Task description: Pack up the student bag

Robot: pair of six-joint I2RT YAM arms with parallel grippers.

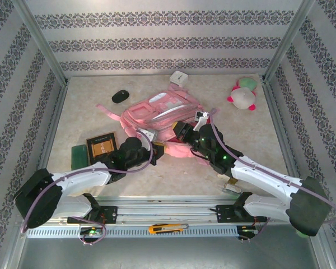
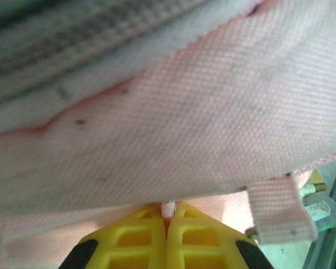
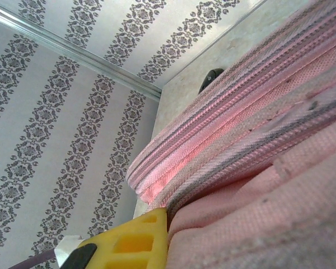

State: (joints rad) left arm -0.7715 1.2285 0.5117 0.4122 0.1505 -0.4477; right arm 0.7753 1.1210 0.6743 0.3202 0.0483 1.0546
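Observation:
The student bag (image 1: 157, 114), pink with pale trim, lies flat in the middle of the table. My left gripper (image 1: 148, 138) is at its near left edge. In the left wrist view its yellow fingers (image 2: 148, 235) are pressed together on a small pale tab of the bag, and my left gripper (image 2: 168, 209) sits under a fold of the pink fabric (image 2: 173, 123). My right gripper (image 1: 182, 130) is at the middle of the bag. One of its yellow fingers (image 3: 135, 241) shows against the zipped fabric (image 3: 252, 140), which hides the other; it is shut on the fabric.
A black mouse (image 1: 120, 96) and a white box (image 1: 179, 78) lie behind the bag, and a plush toy (image 1: 243, 95) at the back right. A brown notebook (image 1: 102, 147) and a green item (image 1: 78, 156) lie near left. A utility knife (image 1: 165, 228) rests on the front rail.

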